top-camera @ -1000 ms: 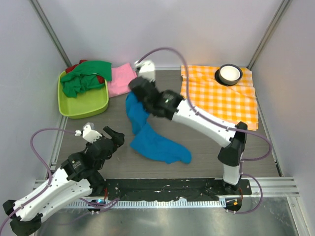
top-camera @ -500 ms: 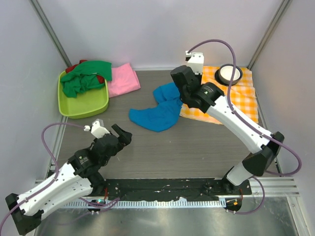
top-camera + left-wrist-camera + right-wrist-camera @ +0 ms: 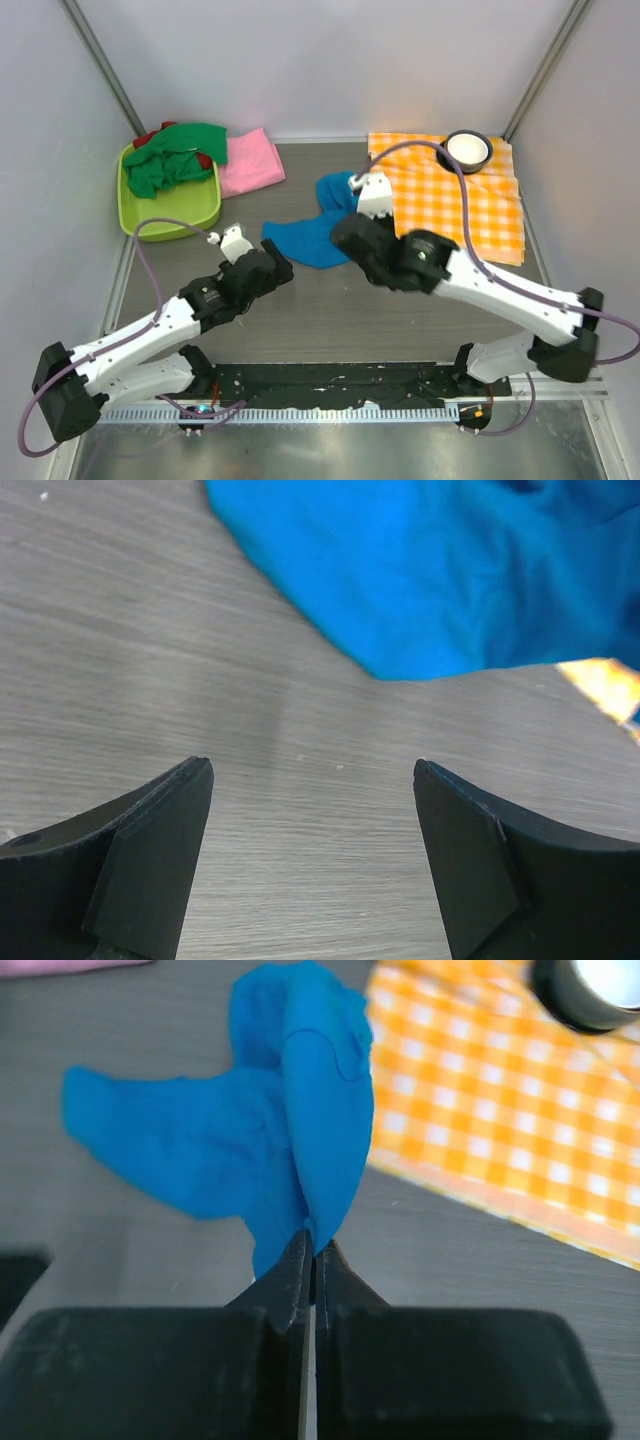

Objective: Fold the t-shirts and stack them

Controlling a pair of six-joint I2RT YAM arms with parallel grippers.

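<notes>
A bright blue t-shirt (image 3: 305, 240) lies crumpled mid-table, one end reaching the checked cloth. My right gripper (image 3: 312, 1235) is shut on a pinched fold of the blue t-shirt (image 3: 250, 1140) at its near edge. My left gripper (image 3: 277, 266) stands open just left of the shirt, over bare table; in the left wrist view its fingers (image 3: 160, 850) frame wood grain, with the blue t-shirt (image 3: 430, 570) a little ahead. A pink t-shirt (image 3: 250, 162) lies at the back left. A green t-shirt (image 3: 175, 155) is heaped on a red one (image 3: 145, 138) in the tub.
A lime-green tub (image 3: 170, 215) sits at the back left. An orange-and-white checked cloth (image 3: 450, 205) covers the back right, with a black-rimmed white bowl (image 3: 467, 150) on its far edge. Grey walls close in three sides.
My right arm swung the blue t-shirt from the left-centre toward the checked cloth, then drew back toward me. My left arm reached forward to the shirt's left edge.
</notes>
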